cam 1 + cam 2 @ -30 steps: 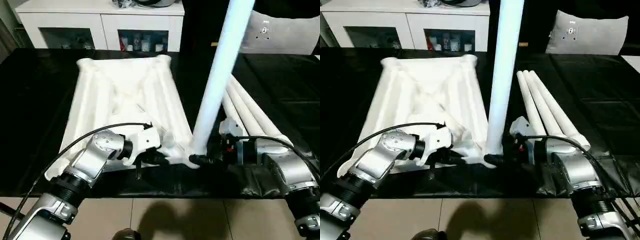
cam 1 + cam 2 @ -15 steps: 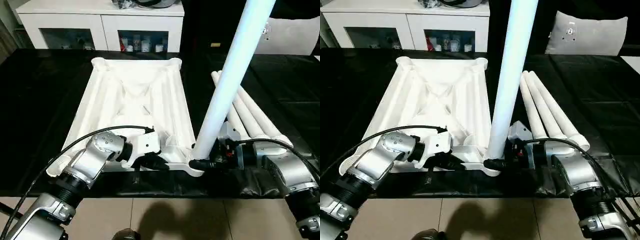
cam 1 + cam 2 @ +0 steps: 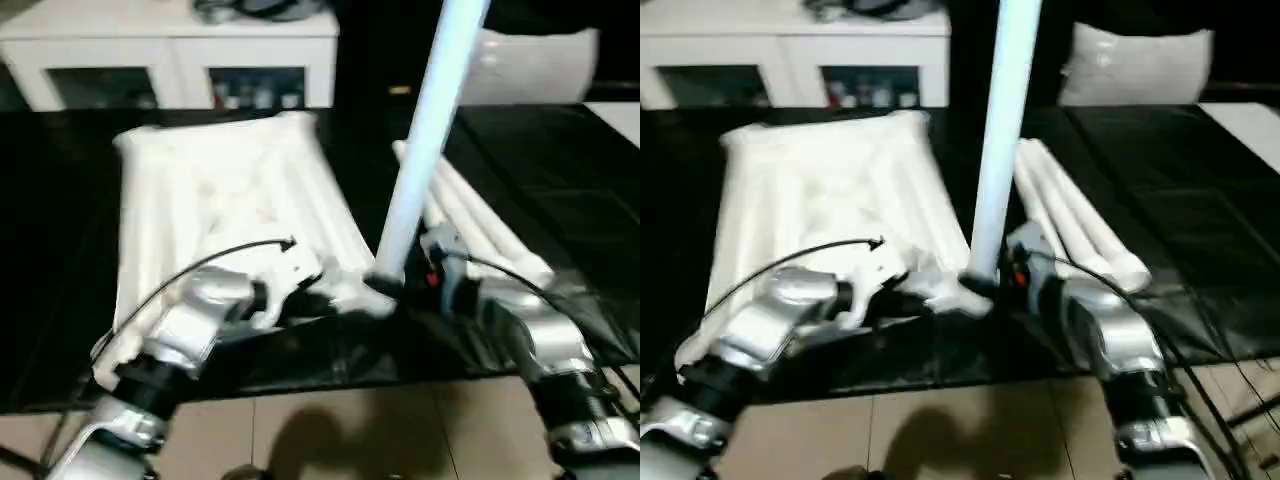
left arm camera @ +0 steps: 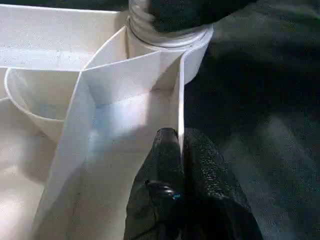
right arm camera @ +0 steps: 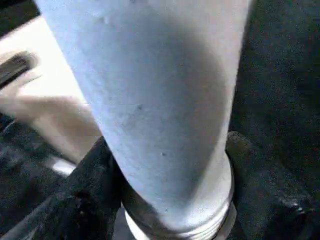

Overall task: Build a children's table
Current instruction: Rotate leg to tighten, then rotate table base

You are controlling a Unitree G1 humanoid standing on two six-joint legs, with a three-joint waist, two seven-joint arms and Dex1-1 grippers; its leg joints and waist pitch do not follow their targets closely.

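Note:
The children's table top lies upside down on the black surface, ribbed underside up. One white leg stands nearly upright in the near right corner socket. My right gripper is shut on this leg's base, with a black finger pressed on each side of the leg. My left gripper is beside that corner. In the left wrist view my left gripper is shut on the thin side wall of the top, just short of the socket.
Three spare legs lie side by side right of the top, behind my right arm. A white cabinet with glass doors and a grey cushion stand at the back. The surface's front edge borders tiled floor.
The whole picture has shifted and blurred, so the camera moved. My right fingers have drawn in around the leg's base. The left gripper keeps the same hold on the wall.

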